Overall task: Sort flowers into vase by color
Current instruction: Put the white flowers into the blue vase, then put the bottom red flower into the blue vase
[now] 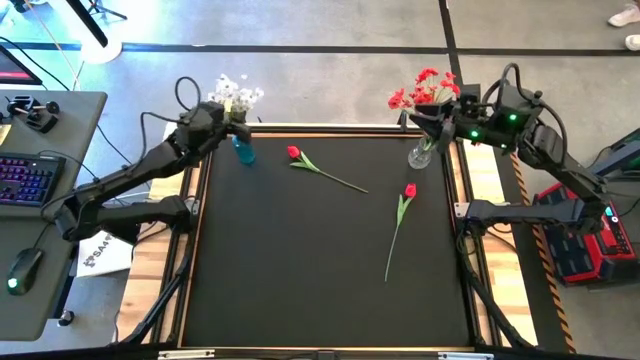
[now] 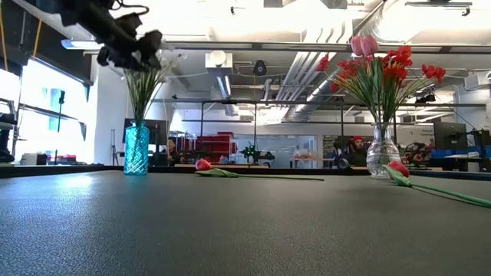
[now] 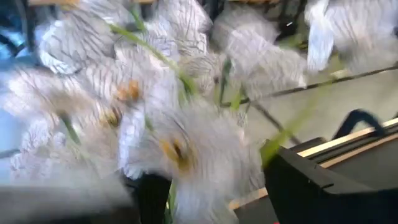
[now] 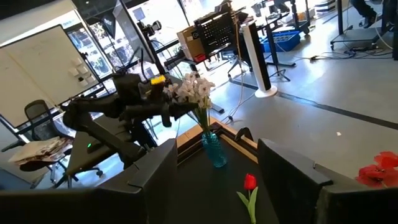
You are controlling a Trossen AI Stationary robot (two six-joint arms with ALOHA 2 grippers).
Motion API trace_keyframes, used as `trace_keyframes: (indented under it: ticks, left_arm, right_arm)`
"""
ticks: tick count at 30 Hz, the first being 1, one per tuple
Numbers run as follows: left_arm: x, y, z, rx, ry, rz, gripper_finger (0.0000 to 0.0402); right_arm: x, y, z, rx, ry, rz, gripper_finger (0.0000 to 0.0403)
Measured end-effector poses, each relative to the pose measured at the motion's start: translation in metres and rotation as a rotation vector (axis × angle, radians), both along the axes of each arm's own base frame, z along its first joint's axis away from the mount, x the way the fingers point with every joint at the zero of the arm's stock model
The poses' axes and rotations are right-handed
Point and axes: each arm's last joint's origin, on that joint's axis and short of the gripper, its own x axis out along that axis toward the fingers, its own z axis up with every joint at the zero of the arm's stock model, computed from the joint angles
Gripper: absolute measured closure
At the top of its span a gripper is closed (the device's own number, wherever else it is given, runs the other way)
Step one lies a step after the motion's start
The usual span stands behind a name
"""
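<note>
A teal vase (image 1: 243,152) (image 2: 136,149) at the table's far left holds white blossom sprays (image 1: 238,94) (image 3: 186,143). My left gripper (image 1: 226,112) (image 3: 230,199) is level with the blossoms, fingers apart, blossoms between them. A clear glass vase (image 1: 420,155) (image 2: 382,151) at the far right holds red sprays (image 1: 428,86) and a pink tulip (image 2: 364,44). My right gripper (image 1: 440,118) (image 4: 214,186) hovers open beside those flowers, empty. Two red buds (image 1: 294,152) (image 1: 410,190) lie flat on the black mat by their green stems. My left gripper has its fingers (image 3: 311,186) spread on either side of the white blossoms (image 3: 186,155), coming in about level from the table's left. The blurred blossoms hide the finger pads, so I cannot tell whether a finger touches them. The stems stand in the teal vase.
A wooden rim (image 1: 200,190) frames the black mat (image 1: 300,260), whose near edge is bare. A desk with a keyboard (image 1: 25,178) and mouse (image 1: 22,270) stands to the left. Equipment and people show in the room beyond the far edge.
</note>
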Motion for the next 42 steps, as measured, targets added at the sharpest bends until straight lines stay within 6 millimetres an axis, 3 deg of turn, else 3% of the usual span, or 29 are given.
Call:
trace_keyframes:
  ticks: [12,21,30,37,42]
  left_arm:
    - [-0.006,-0.025,0.035,-0.005,-0.04,-0.186,0.0183]
    - [-0.003,-0.043,0.061,0.057,-0.059,-0.225,0.0183]
    - [-0.002,-0.053,0.091,0.101,0.034,-0.204,0.0183]
    - [0.006,-0.06,0.107,0.123,0.032,-0.235,0.0184]
    - [0.007,-0.069,0.119,0.131,0.052,-0.241,0.0184]
  right_arm:
    - [0.002,0.005,0.0,0.077,-0.031,0.063,0.0194]
    - [0.008,0.016,-0.006,0.118,0.03,0.298,0.0194]
    - [0.009,0.038,-0.051,0.486,0.462,0.357,0.0194]
    - [0.016,0.044,-0.079,0.714,0.718,0.081,0.0194]
    - [0.028,0.052,-0.119,0.83,0.821,-0.017,0.0194]
